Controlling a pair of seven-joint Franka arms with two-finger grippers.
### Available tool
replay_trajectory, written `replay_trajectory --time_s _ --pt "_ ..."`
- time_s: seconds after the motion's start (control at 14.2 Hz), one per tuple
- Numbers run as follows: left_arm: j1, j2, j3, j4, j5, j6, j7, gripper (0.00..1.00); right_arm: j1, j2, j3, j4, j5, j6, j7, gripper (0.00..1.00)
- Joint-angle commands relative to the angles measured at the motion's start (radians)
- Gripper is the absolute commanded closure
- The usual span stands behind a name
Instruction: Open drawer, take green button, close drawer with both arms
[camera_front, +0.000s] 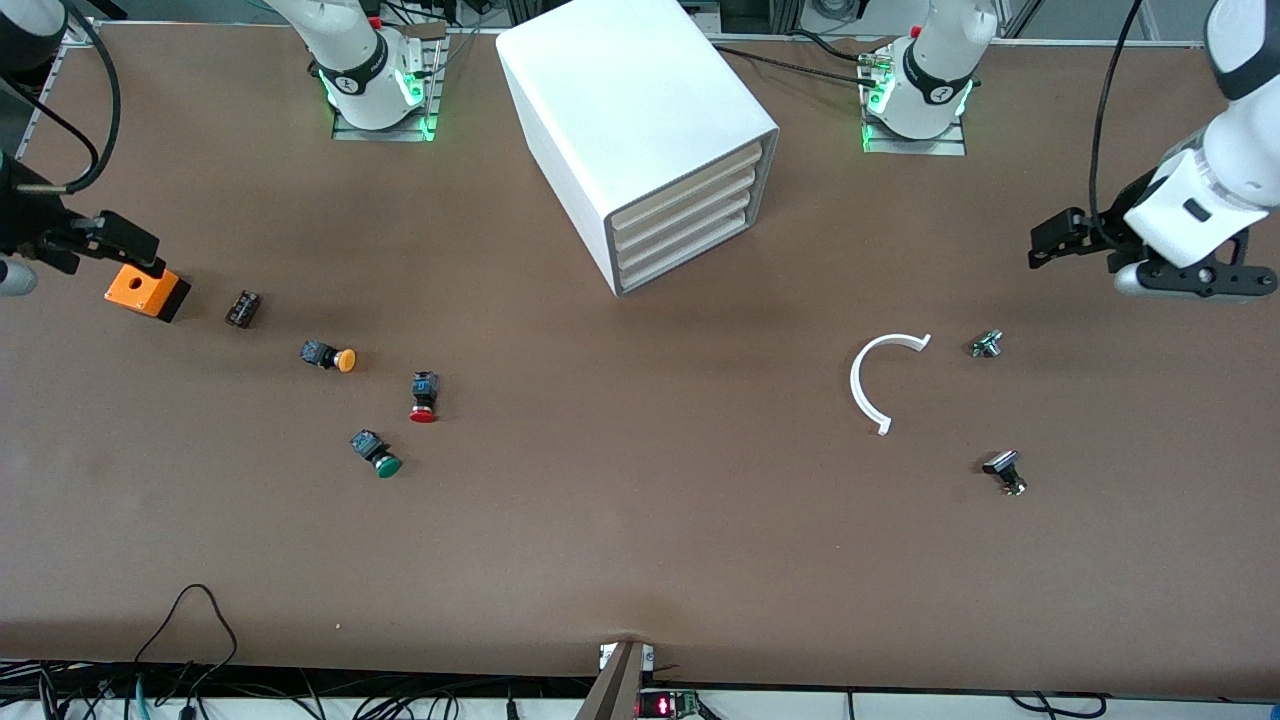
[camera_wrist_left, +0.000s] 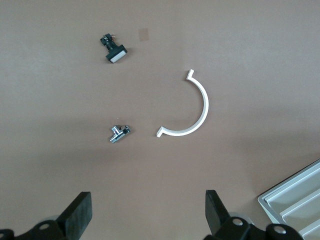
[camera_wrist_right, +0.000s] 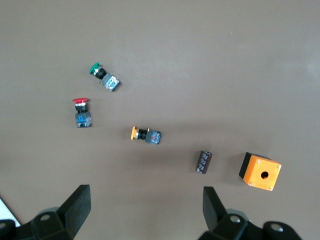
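The white cabinet (camera_front: 640, 110) stands at the middle of the table near the arms' bases. Its lowest drawer (camera_front: 690, 262) is shut, like the three above it. The green-capped button (camera_front: 377, 454) lies on the table toward the right arm's end; it also shows in the right wrist view (camera_wrist_right: 103, 76). My right gripper (camera_front: 135, 250) hangs open and empty over the orange box (camera_front: 147, 291); its wrist view shows it (camera_wrist_right: 145, 207) open. My left gripper (camera_front: 1045, 245) hangs open and empty over bare table at the left arm's end; its wrist view shows it (camera_wrist_left: 147, 210) open.
A red-capped button (camera_front: 423, 396), an orange-capped button (camera_front: 330, 356) and a small dark part (camera_front: 243, 308) lie near the green one. A white half ring (camera_front: 880, 375), a small metal part (camera_front: 987, 344) and a black-and-white part (camera_front: 1005, 470) lie toward the left arm's end.
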Motion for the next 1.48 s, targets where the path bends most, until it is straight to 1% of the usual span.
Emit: replay_trajectory --time_s 0.0,0.07,0.21,0.35,0.49,0.71,0.85,0.92,1.06,1.34,1.41 --pt "-0.002 -0.023 -0.002 0.006 0.02 -0.017 0.009 0.0 -0.005 -0.044 0.003 -0.049 -0.003 0.018 0.011 0.01" --pt "-0.002 -0.023 -0.007 0.008 0.024 -0.017 0.003 0.0 -0.005 -0.042 0.0 -0.049 -0.001 0.018 0.013 0.01" --pt "-0.002 -0.023 -0.018 0.011 0.082 -0.019 -0.001 0.0 -0.004 -0.042 0.003 -0.049 0.002 0.015 0.013 0.01" --pt "-0.002 -0.02 -0.012 0.011 0.087 -0.013 0.01 0.0 -0.004 -0.041 0.006 -0.049 0.004 0.01 0.013 0.01" --pt "-0.002 -0.02 -0.004 0.021 0.121 -0.013 0.021 0.0 -0.002 -0.041 0.007 -0.049 0.004 0.001 0.014 0.01" --pt "-0.003 0.0 -0.008 0.061 0.119 -0.017 -0.011 0.0 -0.004 -0.042 0.006 -0.046 0.005 -0.002 0.014 0.01" --pt "-0.003 0.015 -0.008 0.089 0.119 -0.019 -0.091 0.0 -0.002 -0.044 0.007 -0.046 0.005 -0.011 0.023 0.01" --pt "-0.005 0.032 -0.015 0.091 0.121 -0.019 -0.093 0.0 -0.002 -0.042 0.007 -0.046 0.005 -0.011 0.024 0.01" --pt "-0.005 0.064 -0.015 0.135 0.121 -0.019 -0.094 0.0 -0.002 -0.042 0.007 -0.046 0.005 -0.016 0.022 0.01" --pt "-0.006 0.069 -0.015 0.144 0.121 -0.022 -0.099 0.0 -0.002 -0.045 0.007 -0.046 0.005 -0.042 0.014 0.01" --pt "-0.005 0.071 -0.015 0.144 0.121 -0.02 -0.097 0.0 -0.004 -0.042 -0.002 -0.045 0.007 -0.036 0.014 0.01"
